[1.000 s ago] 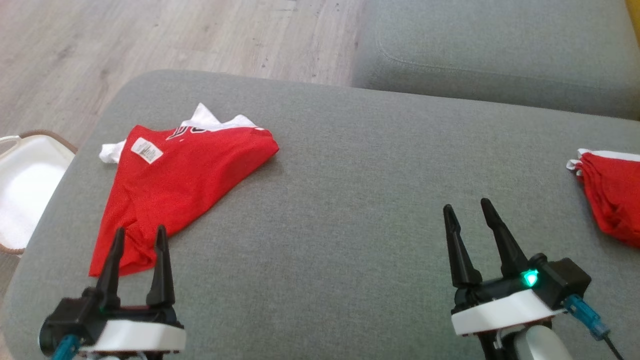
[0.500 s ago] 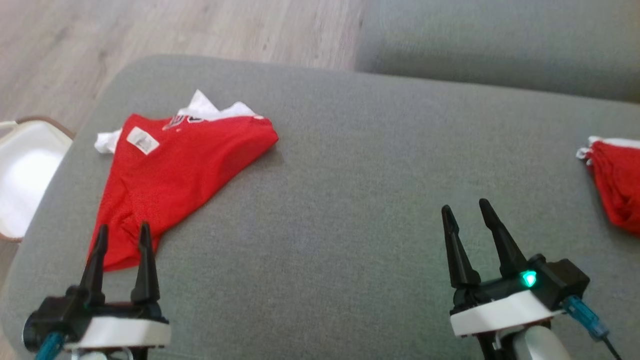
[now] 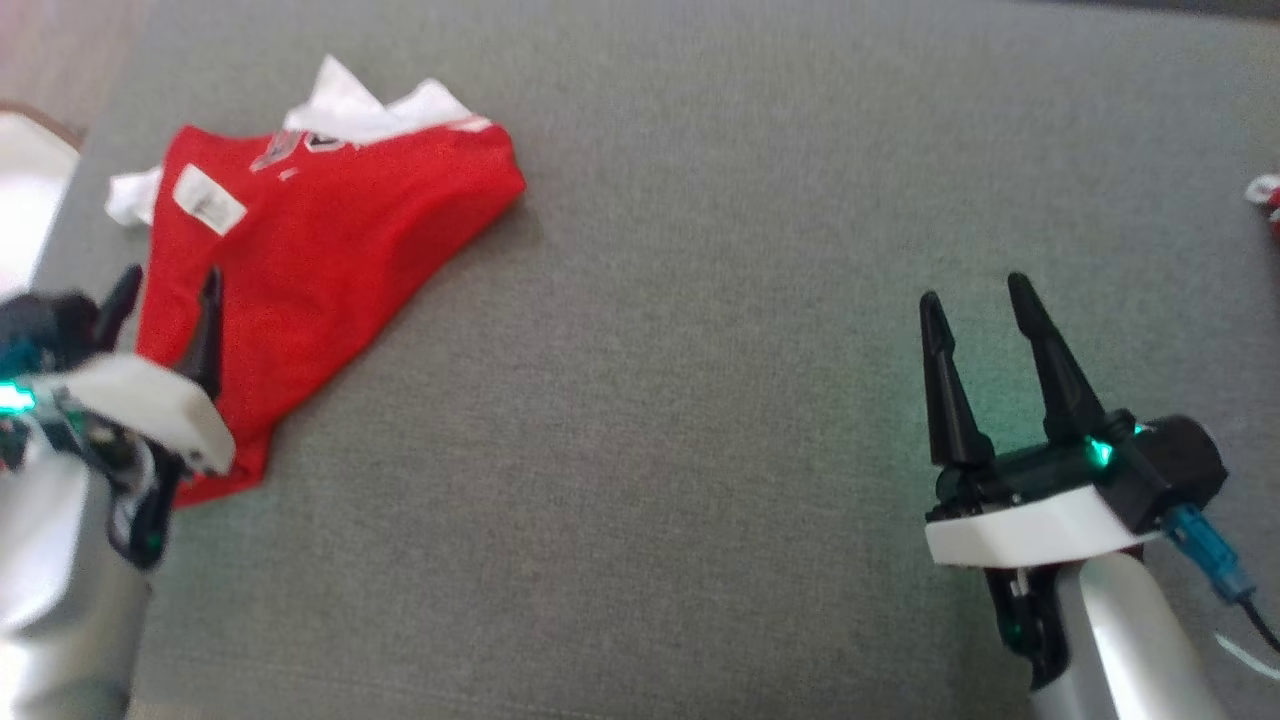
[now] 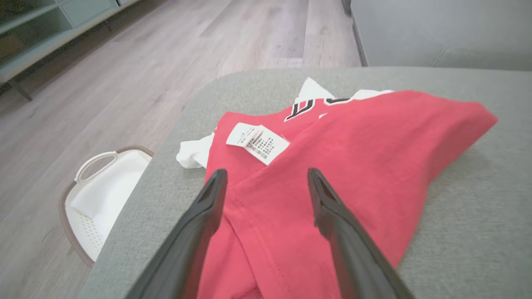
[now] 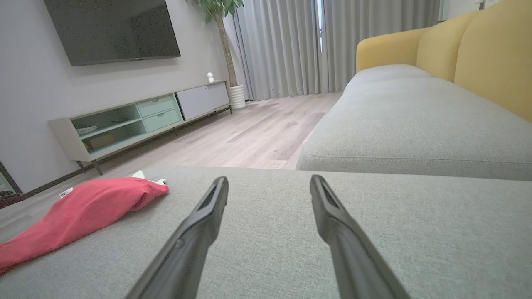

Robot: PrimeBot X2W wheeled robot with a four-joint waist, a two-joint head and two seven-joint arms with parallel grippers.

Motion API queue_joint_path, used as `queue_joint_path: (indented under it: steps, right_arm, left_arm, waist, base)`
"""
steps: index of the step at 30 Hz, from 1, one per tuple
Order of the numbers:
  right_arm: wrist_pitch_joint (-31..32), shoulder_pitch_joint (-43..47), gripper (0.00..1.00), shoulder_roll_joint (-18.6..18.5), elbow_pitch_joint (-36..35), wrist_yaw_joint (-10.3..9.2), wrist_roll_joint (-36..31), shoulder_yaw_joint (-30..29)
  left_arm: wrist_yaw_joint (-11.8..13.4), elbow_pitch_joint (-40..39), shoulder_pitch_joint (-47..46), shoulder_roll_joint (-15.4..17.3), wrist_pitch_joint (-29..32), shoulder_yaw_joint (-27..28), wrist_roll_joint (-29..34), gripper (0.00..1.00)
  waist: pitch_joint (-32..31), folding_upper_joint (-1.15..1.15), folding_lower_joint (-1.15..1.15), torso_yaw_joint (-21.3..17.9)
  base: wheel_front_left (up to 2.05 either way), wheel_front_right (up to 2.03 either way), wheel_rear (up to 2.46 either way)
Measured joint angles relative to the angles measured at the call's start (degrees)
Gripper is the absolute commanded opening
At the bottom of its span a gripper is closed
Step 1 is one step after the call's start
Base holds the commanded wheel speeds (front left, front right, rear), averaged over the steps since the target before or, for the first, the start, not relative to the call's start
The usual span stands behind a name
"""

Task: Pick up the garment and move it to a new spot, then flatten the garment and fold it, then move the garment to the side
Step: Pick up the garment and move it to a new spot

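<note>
The garment (image 3: 320, 250) is a crumpled red jersey with white trim and a white care label, lying at the left of the grey cushion (image 3: 650, 400). It also shows as the garment (image 4: 332, 166) close up and as the garment (image 5: 79, 211) at the far left. My left gripper (image 3: 165, 290) hangs open over its near left part, fingers (image 4: 208, 199) spread above the red cloth with nothing between them. My right gripper (image 3: 975, 300) stands open over bare cushion at the right, far from the jersey.
A white basket (image 4: 104, 191) sits on the wood floor left of the cushion. A second red-and-white cloth (image 3: 1265, 195) peeks in at the right edge. A grey and yellow sofa (image 5: 415, 108) lies beyond, a TV cabinet (image 5: 137, 120) by the wall.
The head camera has tilted down and the whole picture has shifted. My left gripper has moved forward over the garment's lower left part. The right gripper has lowered slightly. Both stay open.
</note>
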Motion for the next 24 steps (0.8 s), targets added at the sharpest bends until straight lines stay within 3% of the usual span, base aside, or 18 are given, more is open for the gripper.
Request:
queue_joint_path:
  steps: [5, 9, 15, 16, 17, 20, 24]
  right_arm:
    - [-0.01, -1.75, 1.00, -0.01, -0.82, 0.00, -1.33, -0.82]
    - [-0.01, -2.73, 1.00, -0.02, -1.72, 0.00, -1.99, -1.16]
    - [-0.01, -2.77, 1.00, -0.02, -2.26, 0.00, -2.70, -1.53]
    - [-0.01, -2.81, 1.00, -0.02, -2.30, 0.00, -2.70, -1.56]
    - [-0.01, -2.83, 1.00, -0.02, -2.31, 0.00, -2.70, -1.62]
    - [-0.01, -2.89, 1.00, -0.02, -2.29, 0.00, -2.70, -1.77]
    - [-0.01, -2.90, 1.00, -0.02, -2.05, 0.00, -2.67, -1.78]
  left_arm:
    - [-0.43, 4.30, -7.55, 3.57, 4.66, -8.54, -4.88, 1.00]
    - [-0.43, 7.60, -12.28, 6.08, 10.29, -17.18, -14.23, 1.00]
    - [-0.43, 9.96, -14.97, 8.71, 11.69, -24.46, -22.47, 1.00]
    - [-0.43, 9.95, -15.32, 8.98, 12.02, -25.53, -23.71, 0.63]
    - [-0.43, 10.00, -15.68, 9.22, 11.98, -26.49, -24.80, 0.00]
    - [-0.44, 10.55, -16.23, 9.77, 9.38, -28.56, -26.83, 0.00]
    - [-0.44, 11.14, -16.80, 10.62, 0.43, -30.16, -26.85, 0.00]
  waist:
    - [4.36, 0.00, 0.00, -0.56]
    - [7.51, 0.00, 0.00, -1.48]
    - [9.10, 0.00, -0.02, -2.64]
    - [9.15, 0.00, -0.02, -2.70]
    - [9.12, 0.00, -0.02, -2.73]
    - [8.71, 0.00, -0.02, -2.70]
    - [7.42, 0.00, -0.02, -2.55]
  base:
    - [0.00, 0.00, 0.00]
    - [0.00, 0.00, 0.00]
    - [0.00, 0.00, 0.00]
    - [0.00, 0.00, 0.00]
    - [0.00, 0.00, 0.00]
    - [0.00, 0.00, 0.00]
    - [0.00, 0.00, 0.00]
